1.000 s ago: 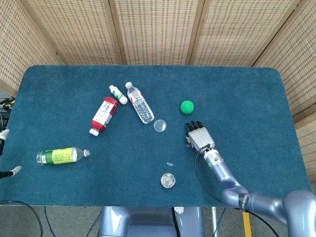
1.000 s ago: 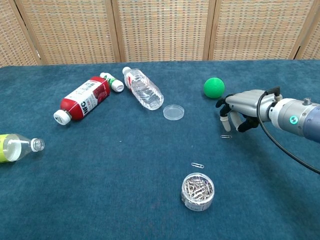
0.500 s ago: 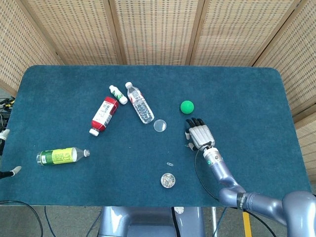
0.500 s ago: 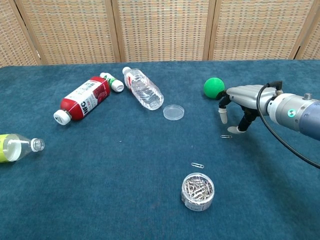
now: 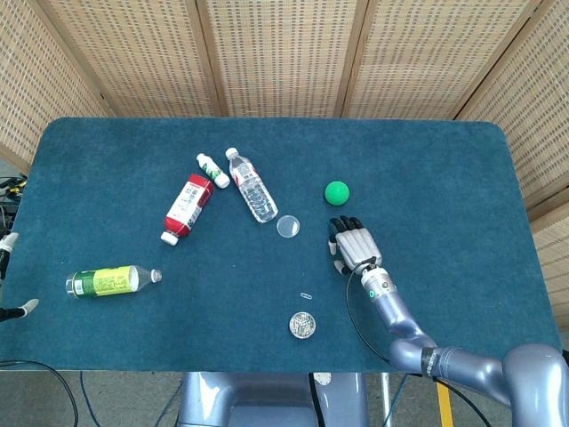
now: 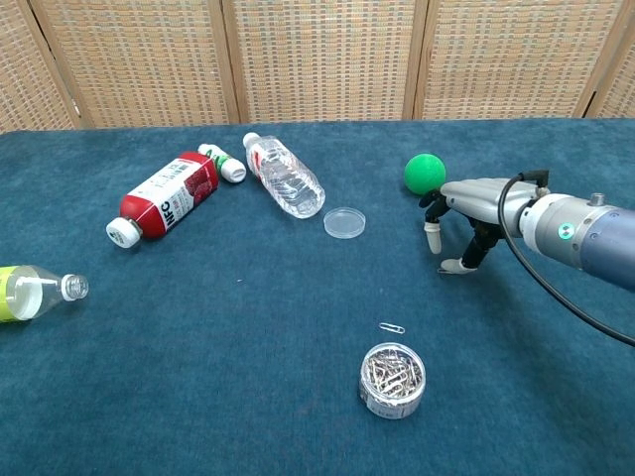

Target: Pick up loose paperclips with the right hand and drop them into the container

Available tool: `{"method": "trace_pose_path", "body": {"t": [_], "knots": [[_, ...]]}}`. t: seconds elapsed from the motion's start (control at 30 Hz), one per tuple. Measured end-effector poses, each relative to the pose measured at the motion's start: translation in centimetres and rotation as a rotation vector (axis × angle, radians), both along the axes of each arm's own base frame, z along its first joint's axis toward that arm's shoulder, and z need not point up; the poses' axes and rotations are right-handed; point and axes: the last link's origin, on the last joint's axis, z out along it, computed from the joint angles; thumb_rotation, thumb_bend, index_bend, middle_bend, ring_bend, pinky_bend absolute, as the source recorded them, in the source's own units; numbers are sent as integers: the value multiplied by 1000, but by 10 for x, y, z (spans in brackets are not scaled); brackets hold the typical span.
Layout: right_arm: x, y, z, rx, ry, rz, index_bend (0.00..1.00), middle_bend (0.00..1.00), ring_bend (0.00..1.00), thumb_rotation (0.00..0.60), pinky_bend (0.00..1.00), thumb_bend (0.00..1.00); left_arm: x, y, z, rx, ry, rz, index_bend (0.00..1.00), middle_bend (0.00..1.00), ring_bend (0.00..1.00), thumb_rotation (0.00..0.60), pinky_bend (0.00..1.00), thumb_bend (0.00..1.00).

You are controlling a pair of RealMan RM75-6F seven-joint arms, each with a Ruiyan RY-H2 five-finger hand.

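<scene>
Chest view: right hand [image 6: 458, 220], fingers spread and empty, presses a fingertip onto a loose paperclip [image 6: 450, 271] mid-right, likely positioning to pinch it.

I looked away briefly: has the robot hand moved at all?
Yes. The right robot hand has shifted slightly left, toward the clear lid, fingertips down at a loose paperclip.

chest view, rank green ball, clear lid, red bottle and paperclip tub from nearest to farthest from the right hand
1. green ball, just behind the right hand
2. clear lid, to its left
3. paperclip tub, front, near the table edge
4. red bottle, far left
</scene>
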Motion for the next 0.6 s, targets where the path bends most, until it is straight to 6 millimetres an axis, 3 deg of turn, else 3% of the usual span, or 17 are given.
{"method": "trace_pose_path", "body": {"t": [0.6], "knots": [[-8,1,-4,7,35,-4,499,87,0,600,80,309,0,0,-1,-5,1,3,0,0,0,600,0,0]]}}
